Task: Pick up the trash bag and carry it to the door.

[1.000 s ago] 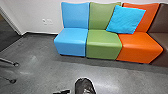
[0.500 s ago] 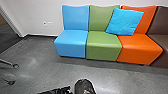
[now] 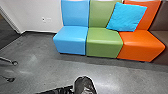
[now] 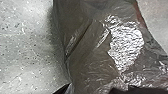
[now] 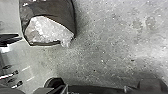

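Left gripper (image 3: 68, 89): head view, beside bag (image 3: 85, 86) — spread or pinching, can't tell.
Seats (image 3: 103, 46): apart from bag — likely keeps the carry snag-free.
Left wrist: bag close up, probably for steady carrying.
Right wrist: bag, floor (image 5: 107, 45); lifted or resting, can't tell.

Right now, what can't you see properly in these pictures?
- The rest of the trash bag: head view, cut off by the bottom edge.
- What's inside it: left wrist view, hidden by the dark plastic.
- The rest of the brown seat: head view, cut off by the right edge.
- What the little wheel belongs to: head view, cut off by the left edge.
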Motion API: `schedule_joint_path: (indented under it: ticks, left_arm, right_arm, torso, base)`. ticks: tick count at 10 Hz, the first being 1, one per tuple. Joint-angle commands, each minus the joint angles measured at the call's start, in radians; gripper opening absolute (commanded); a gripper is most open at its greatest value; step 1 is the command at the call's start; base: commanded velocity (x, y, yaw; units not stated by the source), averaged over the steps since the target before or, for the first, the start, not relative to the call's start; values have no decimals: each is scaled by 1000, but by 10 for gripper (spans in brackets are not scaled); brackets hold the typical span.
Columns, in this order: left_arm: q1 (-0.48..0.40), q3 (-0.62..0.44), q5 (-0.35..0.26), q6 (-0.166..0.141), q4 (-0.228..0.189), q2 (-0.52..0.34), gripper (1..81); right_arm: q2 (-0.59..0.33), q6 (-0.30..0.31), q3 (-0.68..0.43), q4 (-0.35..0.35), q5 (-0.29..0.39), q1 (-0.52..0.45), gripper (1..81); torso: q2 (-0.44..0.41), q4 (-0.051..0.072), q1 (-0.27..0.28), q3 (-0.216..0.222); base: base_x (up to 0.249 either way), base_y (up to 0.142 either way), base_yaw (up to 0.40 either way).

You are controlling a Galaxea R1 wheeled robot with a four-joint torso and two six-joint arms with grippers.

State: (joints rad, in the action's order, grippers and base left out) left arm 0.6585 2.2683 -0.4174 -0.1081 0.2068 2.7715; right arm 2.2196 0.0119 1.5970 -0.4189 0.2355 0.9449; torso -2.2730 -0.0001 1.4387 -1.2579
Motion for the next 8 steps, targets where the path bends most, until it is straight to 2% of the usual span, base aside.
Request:
schedule_joint_path:
  ticks: [1,2,4,8]
  left_arm:
    - [-133,4,-58,-4,17,-10,811]
    - [-144,13,-58,-4,16,-1,811]
    - [-165,62,-80,-4,20,30,811]
    - [-196,73,-95,-4,20,65,811]
  right_arm:
    - [-50,0,-22,-23,73,-73,811]
    - [-51,0,-25,-23,73,-77,811]
    - [-51,0,-23,-23,73,-77,811]
    - [-47,0,-14,-23,73,-79,811]
  torso:
    - [0,0,0,2]
    - [0,0,0,-27]
    - [0,0,0,-47]
    - [1,0,0,-45]
  base:
    - [0,0,0]
    - [0,0,0]
    - [0,0,0]
    - [0,0,0]
